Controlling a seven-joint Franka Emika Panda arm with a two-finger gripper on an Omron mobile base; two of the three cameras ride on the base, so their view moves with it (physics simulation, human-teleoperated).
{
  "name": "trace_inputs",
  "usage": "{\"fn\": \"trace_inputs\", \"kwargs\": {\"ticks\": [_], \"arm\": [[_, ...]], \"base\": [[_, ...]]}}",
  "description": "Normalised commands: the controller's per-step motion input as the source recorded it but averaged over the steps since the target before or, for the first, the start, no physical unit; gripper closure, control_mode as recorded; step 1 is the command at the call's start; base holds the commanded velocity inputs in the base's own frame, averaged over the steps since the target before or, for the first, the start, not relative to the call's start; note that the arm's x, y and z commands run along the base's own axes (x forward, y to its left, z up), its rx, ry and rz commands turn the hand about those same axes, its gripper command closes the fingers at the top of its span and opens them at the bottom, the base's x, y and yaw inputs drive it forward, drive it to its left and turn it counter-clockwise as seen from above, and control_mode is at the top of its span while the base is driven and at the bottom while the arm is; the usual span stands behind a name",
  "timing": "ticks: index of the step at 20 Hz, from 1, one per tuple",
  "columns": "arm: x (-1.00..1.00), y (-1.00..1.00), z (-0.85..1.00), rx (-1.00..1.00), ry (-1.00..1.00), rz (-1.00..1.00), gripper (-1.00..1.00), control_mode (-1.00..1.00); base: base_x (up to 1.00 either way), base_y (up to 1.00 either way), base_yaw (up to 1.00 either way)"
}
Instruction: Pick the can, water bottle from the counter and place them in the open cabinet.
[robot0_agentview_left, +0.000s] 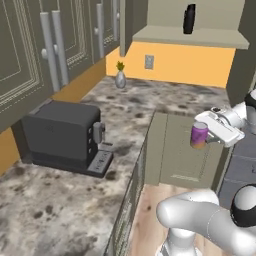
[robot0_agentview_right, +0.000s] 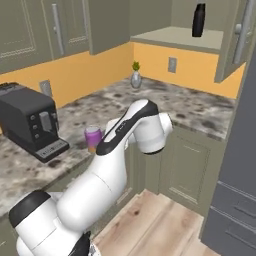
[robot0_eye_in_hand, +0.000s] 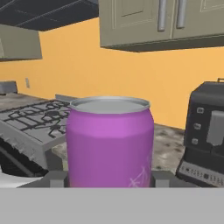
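The can (robot0_agentview_left: 199, 135) stands upright in the gripper (robot0_agentview_left: 206, 139), its long axis vertical, silver top up and orange band at the bottom, held in the air off the front edge of the counter (robot0_agentview_left: 65, 210), in front of the olive lower cabinet doors. In the hand view the can (robot0_eye_in_hand: 109, 142) sits square between the two dark fingertips (robot0_eye_in_hand: 56, 178), one on each side of its lower body, so the claw is pinching the can; its orange band is cut off by the bottom of that view. From the right base view the can (robot0_agentview_right: 93, 138) shows just left of the white forearm, which hides the gripper itself, and whether its base clears the stone is hard to tell there. The water bottle (robot0_agentview_left: 189, 19) stands upright on the beige shelf of the open cabinet (robot0_agentview_left: 190, 37), long axis vertical, cap up; in the right base view the bottle (robot0_agentview_right: 198, 20) stands near the shelf's right side, beside the open door. A black coffee machine (robot0_agentview_left: 65, 136) sits on the counter at left, and a small grey vase (robot0_agentview_left: 120, 79) stands by the orange wall.
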Motion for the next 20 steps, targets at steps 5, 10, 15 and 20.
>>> {"fn": "trace_inputs", "kwargs": {"ticks": [5,10,15,20], "arm": [[0.00,0.00,0.00,0.00,0.00,0.00,1.00,1.00],[0.00,0.00,0.00,0.00,0.00,0.00,1.00,1.00],[0.00,0.00,0.00,0.00,0.00,0.00,1.00,1.00],[0.00,0.00,0.00,0.00,0.00,0.00,1.00,1.00]], "base": [[0.85,0.00,0.14],[0.73,-0.01,0.07],[0.64,-0.19,0.02],[0.23,-0.51,0.04]]}}
